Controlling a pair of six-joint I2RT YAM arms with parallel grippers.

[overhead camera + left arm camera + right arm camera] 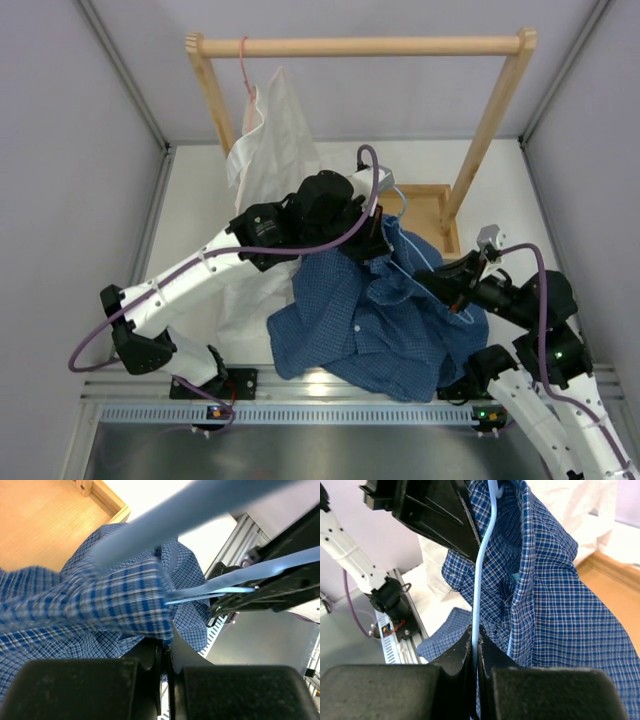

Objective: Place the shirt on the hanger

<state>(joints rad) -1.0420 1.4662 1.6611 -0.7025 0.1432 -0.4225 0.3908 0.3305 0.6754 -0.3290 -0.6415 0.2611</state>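
Note:
The dark blue checked shirt (365, 325) hangs bunched between my two grippers, its lower part resting on the table. My left gripper (380, 238) is shut on a fold of the shirt (125, 600) near its top edge; the pinch shows in the left wrist view (167, 642). My right gripper (442, 282) is shut on the thin light-blue wire hanger (481, 570), the wire running up from between its jaws (475, 641). The hanger wire (422, 258) lies against the shirt (555, 595), partly inside the fabric. Its hook (401, 200) sticks out by the left gripper.
A wooden rack (360, 46) stands at the back, with a white shirt (268, 140) on a pink hanger (243, 62) at its left end. The rack's wooden base (432, 205) lies right behind the grippers. A metal rail (300, 412) runs along the near edge.

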